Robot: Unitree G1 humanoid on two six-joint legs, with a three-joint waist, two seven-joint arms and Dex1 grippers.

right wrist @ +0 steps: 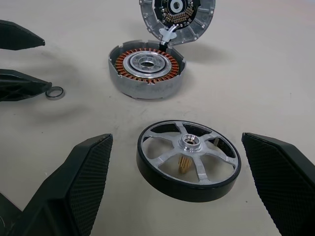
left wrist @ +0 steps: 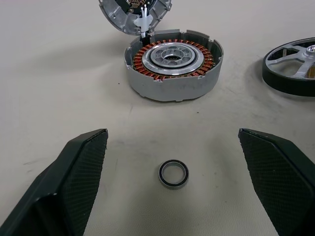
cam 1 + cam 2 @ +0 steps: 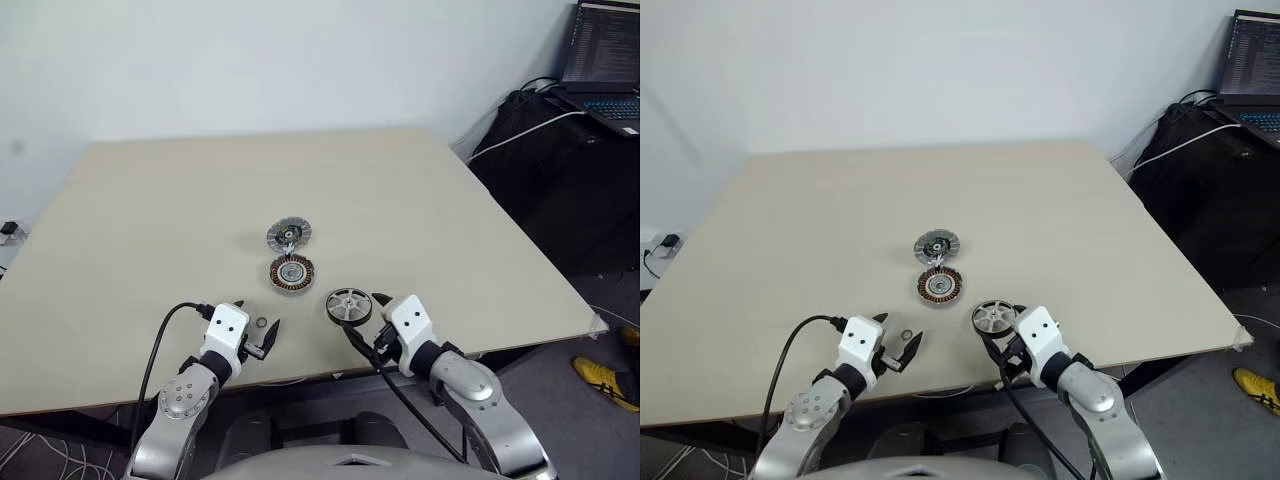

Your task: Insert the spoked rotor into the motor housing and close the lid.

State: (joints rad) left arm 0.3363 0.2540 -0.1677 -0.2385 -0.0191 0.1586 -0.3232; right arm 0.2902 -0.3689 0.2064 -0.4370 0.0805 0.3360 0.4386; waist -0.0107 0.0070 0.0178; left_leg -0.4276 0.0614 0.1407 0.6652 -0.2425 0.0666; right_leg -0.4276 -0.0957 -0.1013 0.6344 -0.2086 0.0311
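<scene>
I see even, diffuse room light across the counter point(image 3: 150, 200), bright without harsh glare. Shadows are soft and short: the motor housing point(image 2: 172, 61) throws a faint shade onto the counter toward its near side, and the spoked rotor point(image 1: 189, 160) sits over a thin dark rim of shadow. The lid point(image 1: 177, 19) casts a pale smudge to its right. Metal faces show mild sheen, no blown highlights. The wrist views are sharp on the parts; the fingers point(image 2: 64, 187) at the near edge look slightly soft. The far right, by the laptop point(image 3: 608, 60), is dim. The head views show a cool tint.
</scene>
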